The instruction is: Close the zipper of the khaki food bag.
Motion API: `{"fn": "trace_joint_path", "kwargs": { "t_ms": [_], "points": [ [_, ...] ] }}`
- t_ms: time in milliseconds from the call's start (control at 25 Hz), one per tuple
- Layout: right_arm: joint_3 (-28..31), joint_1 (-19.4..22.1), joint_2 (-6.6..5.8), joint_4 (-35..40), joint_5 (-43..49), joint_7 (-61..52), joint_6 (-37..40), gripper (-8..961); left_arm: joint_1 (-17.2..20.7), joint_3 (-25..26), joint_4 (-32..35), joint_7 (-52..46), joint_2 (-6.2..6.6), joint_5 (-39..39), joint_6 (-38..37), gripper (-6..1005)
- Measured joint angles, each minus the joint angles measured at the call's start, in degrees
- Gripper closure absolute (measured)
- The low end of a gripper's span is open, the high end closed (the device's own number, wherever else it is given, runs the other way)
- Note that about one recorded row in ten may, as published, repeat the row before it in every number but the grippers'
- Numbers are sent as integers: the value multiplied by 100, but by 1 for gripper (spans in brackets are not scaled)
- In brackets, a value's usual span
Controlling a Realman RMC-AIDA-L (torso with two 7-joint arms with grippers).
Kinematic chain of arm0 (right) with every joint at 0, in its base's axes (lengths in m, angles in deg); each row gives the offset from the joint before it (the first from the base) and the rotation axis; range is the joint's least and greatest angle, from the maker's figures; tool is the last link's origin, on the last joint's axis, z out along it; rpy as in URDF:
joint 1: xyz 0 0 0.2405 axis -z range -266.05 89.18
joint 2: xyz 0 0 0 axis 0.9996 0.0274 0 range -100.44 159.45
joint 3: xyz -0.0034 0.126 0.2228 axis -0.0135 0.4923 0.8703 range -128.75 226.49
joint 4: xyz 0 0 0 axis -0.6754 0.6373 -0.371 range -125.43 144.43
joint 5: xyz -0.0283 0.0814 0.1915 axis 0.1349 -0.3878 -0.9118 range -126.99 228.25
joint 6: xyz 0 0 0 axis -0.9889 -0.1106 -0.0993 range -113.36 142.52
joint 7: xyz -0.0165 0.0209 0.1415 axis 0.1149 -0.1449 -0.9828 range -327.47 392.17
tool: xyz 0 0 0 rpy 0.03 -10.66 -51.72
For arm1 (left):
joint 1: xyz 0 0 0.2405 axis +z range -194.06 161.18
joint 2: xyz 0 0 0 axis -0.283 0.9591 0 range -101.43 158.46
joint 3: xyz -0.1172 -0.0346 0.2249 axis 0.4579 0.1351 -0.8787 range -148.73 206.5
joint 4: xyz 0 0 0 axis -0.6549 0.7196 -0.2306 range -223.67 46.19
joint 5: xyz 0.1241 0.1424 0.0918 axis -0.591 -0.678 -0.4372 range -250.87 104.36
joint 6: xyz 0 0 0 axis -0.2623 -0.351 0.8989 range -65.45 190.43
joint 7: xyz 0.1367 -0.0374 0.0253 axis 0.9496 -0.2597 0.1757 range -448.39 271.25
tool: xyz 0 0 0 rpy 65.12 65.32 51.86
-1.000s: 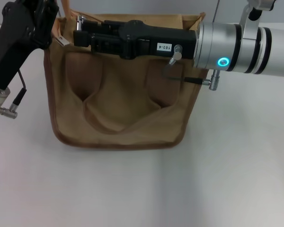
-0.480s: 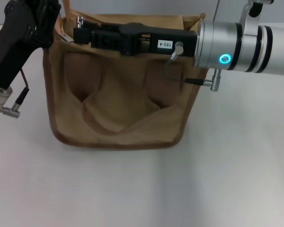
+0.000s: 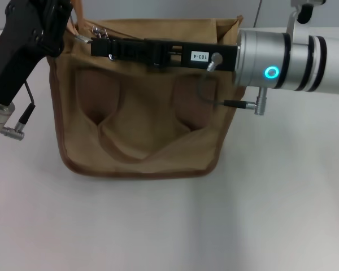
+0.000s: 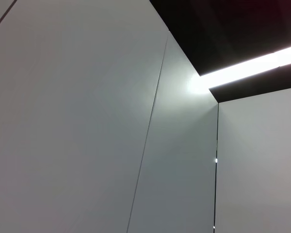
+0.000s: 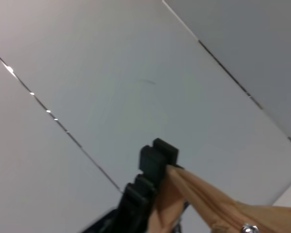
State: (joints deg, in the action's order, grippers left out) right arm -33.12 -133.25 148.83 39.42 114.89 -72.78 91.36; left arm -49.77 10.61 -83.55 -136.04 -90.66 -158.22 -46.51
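Right jaws: black right gripper (image 3: 99,47) stretched flat along the bag's top edge, tips at upper left of the head frame, beside small silver metal hardware (image 3: 98,31) that looks like the pull tab; whether pinched on it cannot be told.
Left jaws: black left gripper (image 3: 61,22) at the top-left corner of the head frame, against the bag's left upper corner, by an orange-brown handle loop (image 3: 77,11); fingers nearly closed, most likely holding something.
Task's thing: long tan zipper (image 3: 158,34) along the top of the boxy khaki canvas food bag (image 3: 147,118), upper centre of the frame, largely hidden under the right arm.
Progress: judged near the end of the run, tab close to the bag's left end; closure itself unconfirmed.
Left to do: probably final seating, then release.
Surroundings: white table (image 3: 169,226).
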Motion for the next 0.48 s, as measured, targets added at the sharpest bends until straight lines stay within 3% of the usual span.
{"fn": "trace_joint_path", "kwargs": {
  "t_ms": [480],
  "points": [
    [15,-47,9,-31,-11,-89,-73,459,3,0,-38,-4,0,-2,-28,922]
  ]
}}
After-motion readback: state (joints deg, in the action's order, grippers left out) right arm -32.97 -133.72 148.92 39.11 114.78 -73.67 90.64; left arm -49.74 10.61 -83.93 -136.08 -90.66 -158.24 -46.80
